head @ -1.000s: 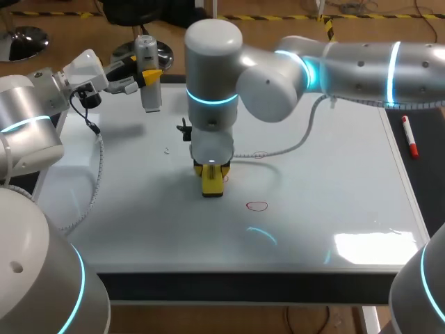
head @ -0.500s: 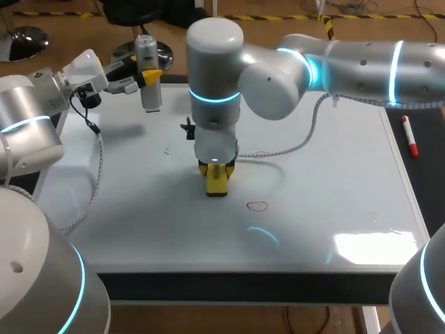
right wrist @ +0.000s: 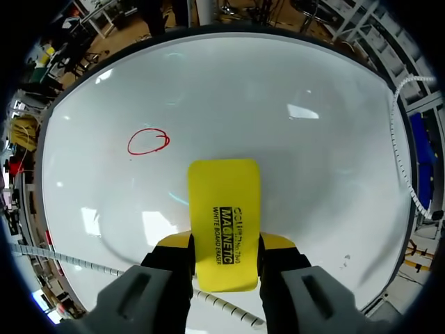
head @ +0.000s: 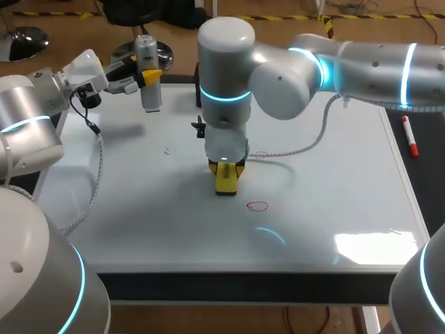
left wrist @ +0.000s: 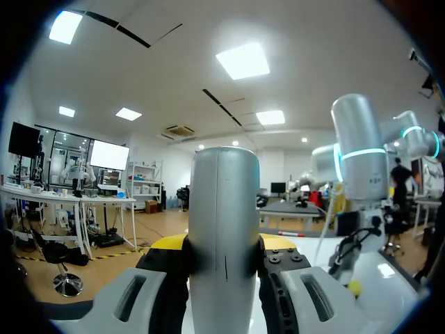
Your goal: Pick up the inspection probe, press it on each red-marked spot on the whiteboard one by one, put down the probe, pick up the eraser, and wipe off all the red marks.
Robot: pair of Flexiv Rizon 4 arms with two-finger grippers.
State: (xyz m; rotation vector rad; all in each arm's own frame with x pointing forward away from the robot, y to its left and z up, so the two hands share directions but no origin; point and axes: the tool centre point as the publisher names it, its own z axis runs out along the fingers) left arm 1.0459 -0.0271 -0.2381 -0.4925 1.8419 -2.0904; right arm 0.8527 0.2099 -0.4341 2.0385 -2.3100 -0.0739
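Right fingers (right wrist: 174, 241) clamp eraser (right wrist: 224, 216) flat on whiteboard (head: 334, 181), red circle (right wrist: 147, 141) just ahead. Left fingers (left wrist: 167, 243) grip probe (left wrist: 224, 209), well apart. Marker (head: 410, 137) beside board.

Illumination: bright, even, from overhead. The whiteboard (head: 334, 174) carries a white glare patch near its front right corner (a cyan arc reflection beside it). Soft shadows lie beneath the left arm (head: 42, 111) and the right arm (head: 278, 69).

Table (head: 243, 287): whiteboard (head: 334, 174) lay flat | on board: red circles | beside board: red marker (head: 410, 136)
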